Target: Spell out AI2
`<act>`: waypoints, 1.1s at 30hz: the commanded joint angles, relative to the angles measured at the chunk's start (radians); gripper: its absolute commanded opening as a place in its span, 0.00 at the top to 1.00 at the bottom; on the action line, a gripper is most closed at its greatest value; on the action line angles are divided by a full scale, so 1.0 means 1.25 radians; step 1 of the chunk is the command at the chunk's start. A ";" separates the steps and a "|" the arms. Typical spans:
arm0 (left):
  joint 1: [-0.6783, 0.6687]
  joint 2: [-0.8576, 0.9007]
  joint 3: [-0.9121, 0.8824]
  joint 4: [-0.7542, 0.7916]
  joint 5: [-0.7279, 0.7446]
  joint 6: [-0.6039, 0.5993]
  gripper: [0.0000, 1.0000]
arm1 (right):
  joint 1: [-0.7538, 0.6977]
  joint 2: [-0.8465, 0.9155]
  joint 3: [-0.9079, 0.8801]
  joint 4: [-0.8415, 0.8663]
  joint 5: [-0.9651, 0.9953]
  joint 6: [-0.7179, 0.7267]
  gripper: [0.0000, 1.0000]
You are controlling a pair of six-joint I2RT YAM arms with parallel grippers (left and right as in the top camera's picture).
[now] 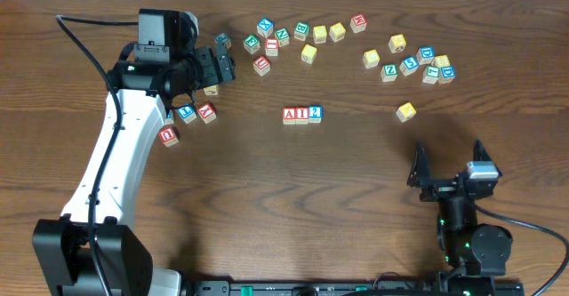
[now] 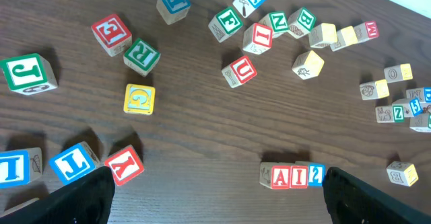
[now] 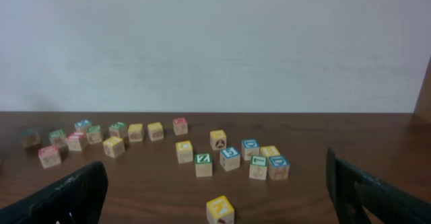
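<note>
Three blocks stand touching in a row at the table's middle: a red A [image 1: 290, 114], a red I [image 1: 302, 114] and a blue 2 [image 1: 315, 113]. The left wrist view shows them too, as A [image 2: 281, 177], I [image 2: 298, 177] and 2 [image 2: 314, 175]. My left gripper [image 1: 220, 62] is open and empty, raised over the back left, well away from the row; its fingers frame the left wrist view [image 2: 215, 204]. My right gripper [image 1: 449, 154] is open and empty near the front right, as the right wrist view [image 3: 215, 177] also shows.
Loose letter blocks lie in a group at the back middle [image 1: 283, 36] and another at the back right [image 1: 418, 62]. A lone yellow block [image 1: 406, 111] sits right of the row. A blue block [image 1: 186, 113] and two red ones [image 1: 206, 112] [image 1: 169, 135] lie by the left arm.
</note>
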 commanded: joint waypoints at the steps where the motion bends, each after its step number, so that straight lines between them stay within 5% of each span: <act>1: 0.003 0.005 0.008 -0.002 -0.005 -0.001 0.02 | -0.003 -0.042 -0.039 0.002 -0.008 -0.009 0.01; 10: 0.003 0.005 0.008 -0.002 -0.005 -0.001 0.02 | 0.015 -0.146 -0.053 -0.203 -0.031 -0.008 0.01; 33: 0.003 0.005 0.008 -0.002 -0.005 -0.001 0.02 | 0.016 -0.142 -0.053 -0.196 -0.031 0.000 0.01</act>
